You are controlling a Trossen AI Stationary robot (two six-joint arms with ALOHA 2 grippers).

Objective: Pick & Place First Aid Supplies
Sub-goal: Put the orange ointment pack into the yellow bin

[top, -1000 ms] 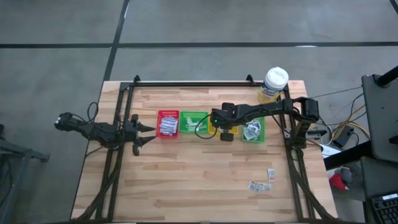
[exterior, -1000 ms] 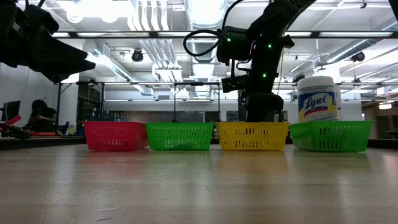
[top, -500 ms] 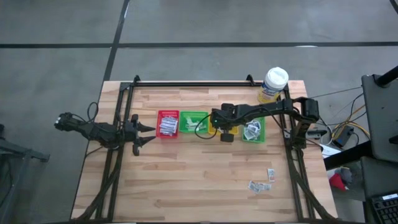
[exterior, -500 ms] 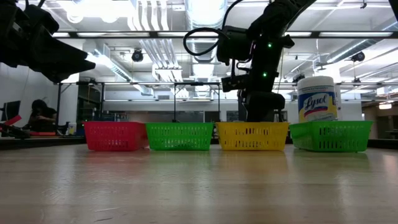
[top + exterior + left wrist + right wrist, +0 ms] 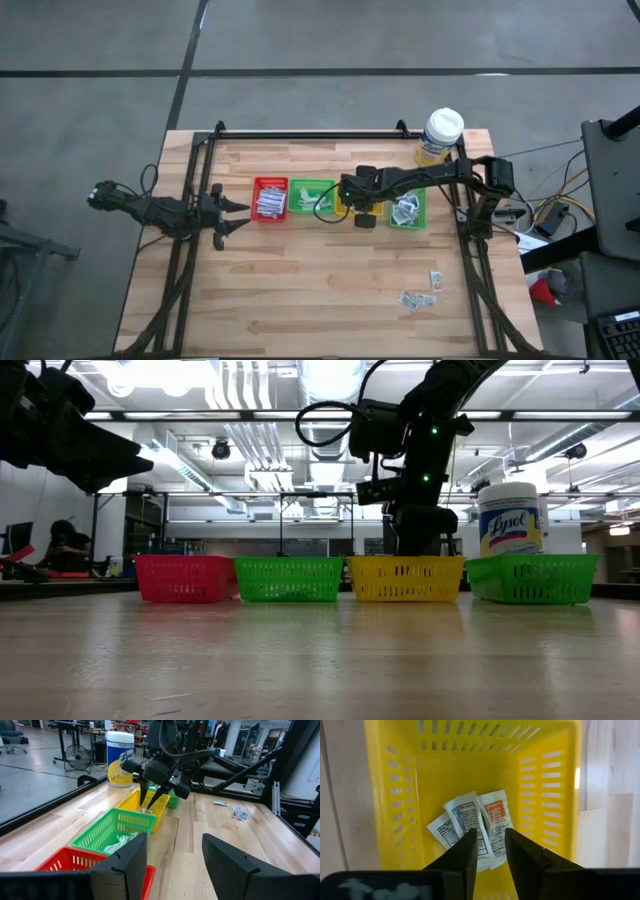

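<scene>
R pincer (image 5: 489,851) is seen directly above the yellow tray (image 5: 395,795), fingers parted by a narrow gap, nothing pinched between them. Three white packets (image 5: 470,827) are found lying flat on the yellow tray's floor, fanned & overlapping, one w/ orange print. In the high view the R arm is stretched from the bench's right side across to the tray row, pincer (image 5: 352,205) over the yellow tray (image 5: 347,213).

L pincer (image 5: 232,215) is held at the bench's left, just beside the red tray (image 5: 270,199), fingers about half open, nothing gripped; in its wrist view the tray row lies to the left, bare bench between the fingers.

Four trays are lined up across the bench (image 5: 320,280): red, green (image 5: 312,199), yellow, then a second green tray (image 5: 408,209). White strips are seen in the red tray, pale packets in both green ones. A few loose packets (image 5: 422,291) are left on the bench near the front right, well apart from the trays. A white-lidded tub (image 5: 440,135) stands upright near the far right corner.
</scene>
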